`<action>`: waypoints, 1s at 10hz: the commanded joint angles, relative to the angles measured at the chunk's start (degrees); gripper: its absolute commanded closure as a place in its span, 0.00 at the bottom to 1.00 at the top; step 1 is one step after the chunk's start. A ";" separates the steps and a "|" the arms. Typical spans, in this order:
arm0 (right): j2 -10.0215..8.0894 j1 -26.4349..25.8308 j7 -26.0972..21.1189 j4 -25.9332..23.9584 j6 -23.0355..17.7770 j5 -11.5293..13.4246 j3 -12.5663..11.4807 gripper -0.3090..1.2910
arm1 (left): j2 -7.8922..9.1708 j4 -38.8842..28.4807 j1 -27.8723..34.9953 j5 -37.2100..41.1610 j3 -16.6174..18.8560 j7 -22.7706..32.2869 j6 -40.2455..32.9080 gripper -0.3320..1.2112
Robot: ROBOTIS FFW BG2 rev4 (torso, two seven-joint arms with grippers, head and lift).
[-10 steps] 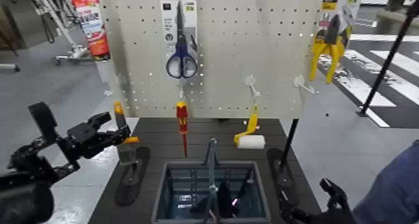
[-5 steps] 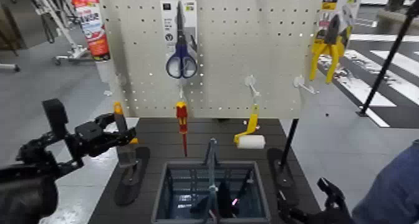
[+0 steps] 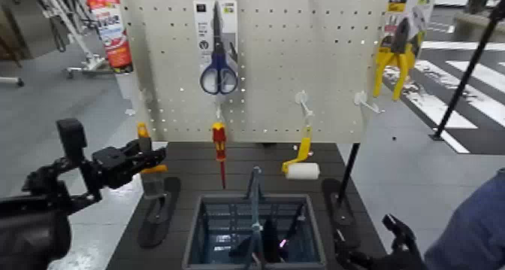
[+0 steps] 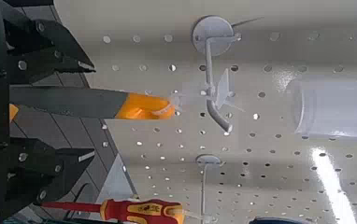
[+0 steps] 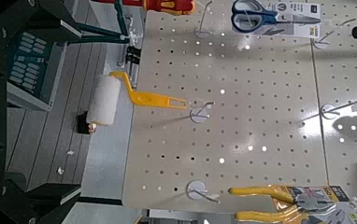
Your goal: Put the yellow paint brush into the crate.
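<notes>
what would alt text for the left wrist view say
The left claw sits around the yellow paint brush, its dark fingers on both sides of the grey handle and the orange-yellow tip pointing at a white pegboard. A white hook sits beyond the tip, with a red-and-yellow screwdriver near the edge.

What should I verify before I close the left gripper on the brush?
1. Yellow paint brush handle lies between the left gripper fingers: ok.
2. Fingers clamped on the handle: not ok, gaps show on both sides.
3. Brush tip free of the pegboard hook: cannot tell.
4. Crate open beside its centre handle: ok.
5. Right gripper parked low on the right, off the path: ok.
</notes>
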 commanded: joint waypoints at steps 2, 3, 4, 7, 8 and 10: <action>0.00 0.00 0.01 -0.02 0.00 -0.03 -0.05 0.29 | -0.01 -0.51 -0.05 -0.26 0.00 0.07 0.43 0.93; 0.00 0.00 0.01 -0.02 0.00 -0.03 -0.05 0.29 | -0.01 -0.59 -0.05 -0.26 0.00 0.16 0.43 0.93; 0.00 0.00 0.01 -0.02 0.00 -0.03 -0.05 0.29 | -0.01 -0.59 -0.05 -0.26 0.00 0.25 0.43 0.93; 0.00 0.00 0.10 0.07 0.09 -0.03 -0.05 0.29 | -0.01 -0.51 -0.22 -0.26 0.00 0.25 0.43 0.93; 0.00 0.00 0.10 0.07 0.18 -0.03 -0.05 0.29 | -0.01 -0.59 -0.22 -0.26 0.00 0.33 0.25 0.93; 0.00 0.00 0.19 -0.02 0.09 -0.11 -0.31 0.29 | -0.28 -2.79 -0.05 0.53 -0.36 0.25 0.78 0.93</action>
